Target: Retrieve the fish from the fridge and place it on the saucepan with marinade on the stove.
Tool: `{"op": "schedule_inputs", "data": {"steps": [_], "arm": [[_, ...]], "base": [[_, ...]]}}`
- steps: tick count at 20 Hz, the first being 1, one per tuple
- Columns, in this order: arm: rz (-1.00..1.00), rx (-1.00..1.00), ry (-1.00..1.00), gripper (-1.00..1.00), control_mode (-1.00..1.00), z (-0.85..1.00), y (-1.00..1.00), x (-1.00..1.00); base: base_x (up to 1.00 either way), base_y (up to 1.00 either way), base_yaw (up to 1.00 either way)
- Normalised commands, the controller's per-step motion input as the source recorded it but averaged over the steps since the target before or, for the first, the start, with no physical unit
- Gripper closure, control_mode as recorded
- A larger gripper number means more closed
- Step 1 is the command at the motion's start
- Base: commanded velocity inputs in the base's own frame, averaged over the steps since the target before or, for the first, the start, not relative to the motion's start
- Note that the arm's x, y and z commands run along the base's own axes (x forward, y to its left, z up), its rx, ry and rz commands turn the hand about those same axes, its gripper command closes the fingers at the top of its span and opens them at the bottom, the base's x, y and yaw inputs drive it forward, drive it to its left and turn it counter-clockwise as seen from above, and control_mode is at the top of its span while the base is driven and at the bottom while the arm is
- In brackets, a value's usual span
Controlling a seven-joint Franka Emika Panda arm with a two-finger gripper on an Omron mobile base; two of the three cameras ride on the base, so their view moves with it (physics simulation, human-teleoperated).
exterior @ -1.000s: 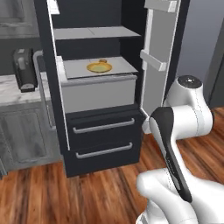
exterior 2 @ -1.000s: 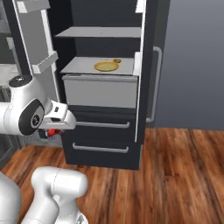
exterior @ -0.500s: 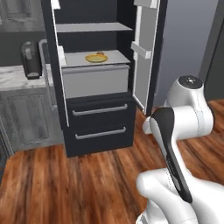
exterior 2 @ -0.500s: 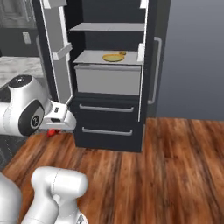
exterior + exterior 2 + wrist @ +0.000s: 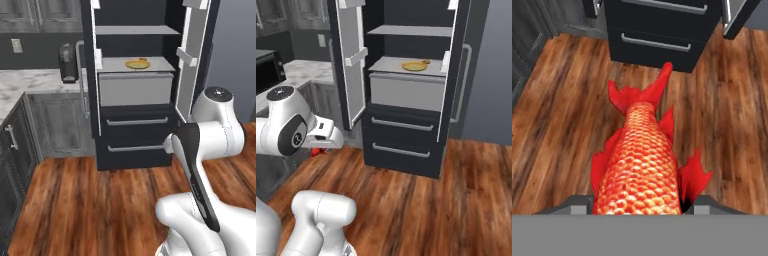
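- Gripper (image 5: 640, 207): in the hand view I see its two dark finger tips (image 5: 577, 202) at the bottom edge, one on each side of the fish (image 5: 643, 165) — the jaws are clamped on the fish body.
- Fish: red-orange, scaled, with red fins; the tail points away from the hand toward the fridge drawers. It hangs in the grasp above the wood floor (image 5: 557, 125), clear of the fridge.
- In the right base view I see a small red patch (image 5: 317, 151) just under the white wrist, at the left of the frame, low and near the floor.
- Fridge (image 5: 135, 85): both doors stand open. I see light grey shelves inside, a grey bin under the lower shelf, and two black drawers (image 5: 137, 135) with grey bar handles below — both shut.
- A yellow-rimmed plate (image 5: 137, 64) sits on the lower shelf, above the grey bin; in the right base view a tiny brown round item (image 5: 426, 62) lies just beside it.
- Left of the fridge I see a marble counter (image 5: 25, 82) over grey cabinets, with a dark coffee machine (image 5: 68, 62) standing on it.
- The arm is folded low in front of the fridge, well apart from the drawers.
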Motion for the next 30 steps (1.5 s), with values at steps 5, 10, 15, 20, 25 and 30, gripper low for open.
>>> {"op": "schedule_inputs", "data": {"steps": [5, 10, 15, 20, 25, 30], "arm": [[0.0, 0.0, 0.0, 1.0, 1.0, 0.0, 0.0, 0.0], [0.0, 0.0, 0.0, 1.0, 1.0, 0.0, 0.0, 0.0], [0.0, 0.0, 0.0, 1.0, 1.0, 0.0, 0.0, 0.0], [0.0, 0.0, 0.0, 1.0, 1.0, 0.0, 0.0, 0.0], [0.0, 0.0, 0.0, 1.0, 1.0, 0.0, 0.0, 0.0], [0.0, 0.0, 0.0, 1.0, 1.0, 0.0, 0.0, 0.0]], "base": [[-0.13, 0.31, 0.31], [-0.11, 0.35, 0.33], [-0.03, 0.47, 0.33], [-0.01, 0.52, 0.32], [0.0, 0.46, 0.34], [0.26, 0.35, 0.37]]}}
